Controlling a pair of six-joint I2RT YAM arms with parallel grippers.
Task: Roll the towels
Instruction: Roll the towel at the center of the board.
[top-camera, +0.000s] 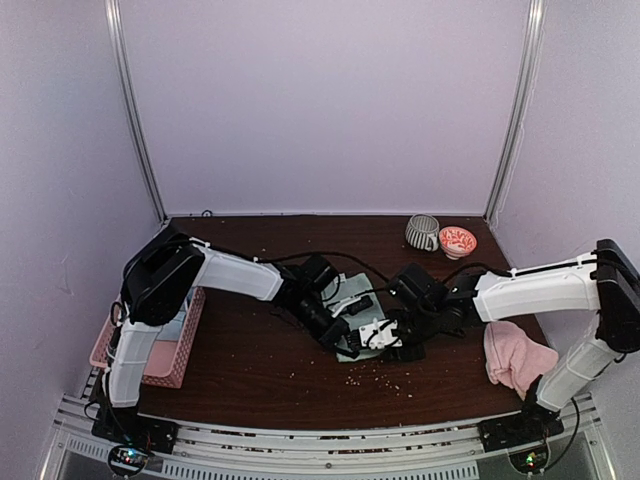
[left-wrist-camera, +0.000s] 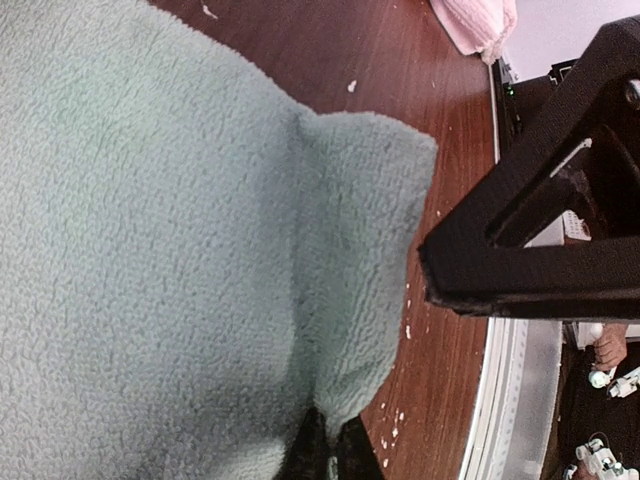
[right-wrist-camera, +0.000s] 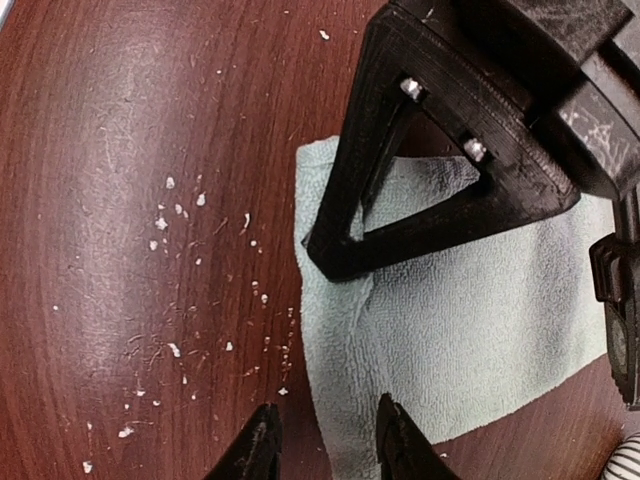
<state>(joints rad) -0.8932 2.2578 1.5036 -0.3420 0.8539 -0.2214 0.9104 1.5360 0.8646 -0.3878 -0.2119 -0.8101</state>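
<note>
Mint towel (right-wrist-camera: 470, 320): lies mostly flat at the middle of the table (top-camera: 250, 385), under both grippers; one corner near the left fingers is puckered up into a soft flap.
Pink towel (top-camera: 515, 355): bunched in a heap at the table's right side, close to the right arm's base and well apart from the mint one (not yet rolled, by the look of it).
Handling: both look like light, limp terry, likely to sag, crease and cling to the wood rather than slide; a roll will probably loosen unless it is pressed down.
Where to take hold: probably best at a straight edge or the two corners of one short side, pinching only the top layer so the cloth can turn over on itself.
Left gripper (left-wrist-camera: 325, 450): fingers pressed together right at the mint towel's edge; whether a pinch of cloth sits between them cannot be made out.
Right gripper (right-wrist-camera: 330, 445): fingers apart, clamping nothing, poised over a corner of the mint towel, close beside the left gripper.
Around: striped mug (top-camera: 422, 232) and red-patterned bowl (top-camera: 458, 241) just beside each other at the far right; pink basket (top-camera: 165, 350) at the left edge; pale crumbs (right-wrist-camera: 180, 210) scattered on the wood.
In the way: mainly the two grippers themselves, crowded over one small cloth; mug, bowl and basket stand well apart from it.
</note>
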